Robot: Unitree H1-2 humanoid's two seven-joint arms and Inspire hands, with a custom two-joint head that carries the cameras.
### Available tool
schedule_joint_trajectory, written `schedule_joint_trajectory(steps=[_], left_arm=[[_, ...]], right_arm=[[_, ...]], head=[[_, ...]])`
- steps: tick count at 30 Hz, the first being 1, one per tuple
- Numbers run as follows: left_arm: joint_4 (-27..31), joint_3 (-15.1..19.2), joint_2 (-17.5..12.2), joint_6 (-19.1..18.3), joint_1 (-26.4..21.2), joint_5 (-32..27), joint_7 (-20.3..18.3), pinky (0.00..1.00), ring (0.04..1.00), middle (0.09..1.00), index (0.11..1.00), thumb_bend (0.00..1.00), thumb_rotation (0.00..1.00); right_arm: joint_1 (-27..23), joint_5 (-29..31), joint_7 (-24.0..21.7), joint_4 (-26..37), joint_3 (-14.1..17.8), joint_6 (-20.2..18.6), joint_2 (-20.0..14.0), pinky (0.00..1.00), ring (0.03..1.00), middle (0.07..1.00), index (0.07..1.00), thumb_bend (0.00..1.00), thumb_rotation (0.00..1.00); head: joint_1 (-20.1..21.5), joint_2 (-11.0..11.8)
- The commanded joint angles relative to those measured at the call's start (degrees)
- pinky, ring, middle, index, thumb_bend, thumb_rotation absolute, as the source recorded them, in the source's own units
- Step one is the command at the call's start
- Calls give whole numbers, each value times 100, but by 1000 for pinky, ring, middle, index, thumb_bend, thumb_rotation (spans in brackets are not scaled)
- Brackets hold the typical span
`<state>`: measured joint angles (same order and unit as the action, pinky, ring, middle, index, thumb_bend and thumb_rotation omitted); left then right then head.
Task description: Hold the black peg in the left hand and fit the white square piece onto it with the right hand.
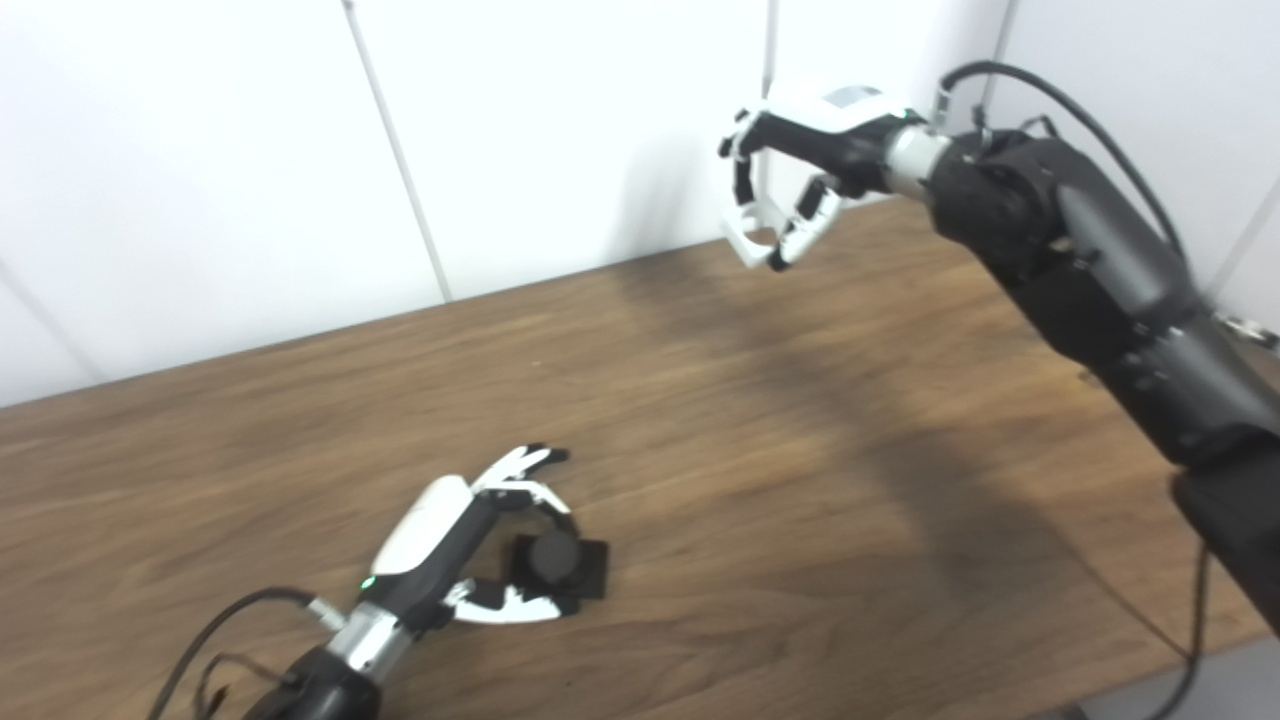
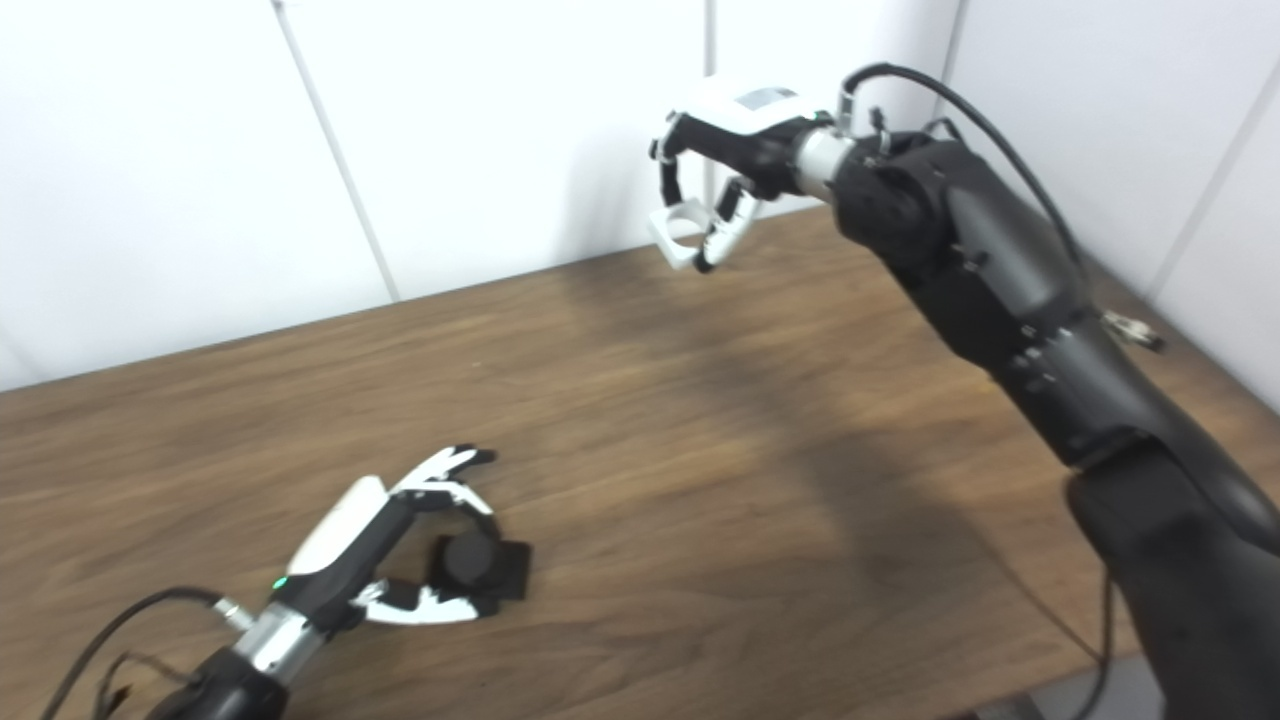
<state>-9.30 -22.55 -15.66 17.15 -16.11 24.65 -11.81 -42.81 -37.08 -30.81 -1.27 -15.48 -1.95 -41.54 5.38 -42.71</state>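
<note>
Your left hand rests low on the table, fingers curled around the black peg. The peg sits between the upper fingers and the thumb below, its square base on the wood and its round post facing up. Whether the fingers grip it or only cage it cannot be told. Holding the base down likely keeps the post steady for mating.

Your right hand is raised well apart from the peg, near the far edge. Its fingers are pinched narrow on the white square piece, which hangs below the fingertips with its opening exposed. That hold leaves the hole free, so you can lower it over the post.
</note>
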Motion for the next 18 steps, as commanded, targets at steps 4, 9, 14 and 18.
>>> schedule_joint_trajectory(steps=[4,9,14,18], left_arm=[[-324,-158,16,-468,-5,311,-256,836,976,932,491,523,67],[-363,-200,64,-503,-41,421,-227,849,977,936,491,522,71],[-369,-185,116,-521,-33,433,-189,855,975,933,491,522,72],[-340,-183,147,-572,-28,421,-197,867,978,934,491,522,72]], right_arm=[[-116,262,-23,369,144,251,-21,849,886,830,478,522,137],[-1,402,-117,700,150,284,9,813,882,825,480,522,137],[96,704,-160,950,144,491,71,804,887,818,479,521,137],[133,773,-307,1212,116,431,117,824,891,818,479,521,139]], head=[[-389,-44],[-640,-49],[-753,-89],[-774,-130]])
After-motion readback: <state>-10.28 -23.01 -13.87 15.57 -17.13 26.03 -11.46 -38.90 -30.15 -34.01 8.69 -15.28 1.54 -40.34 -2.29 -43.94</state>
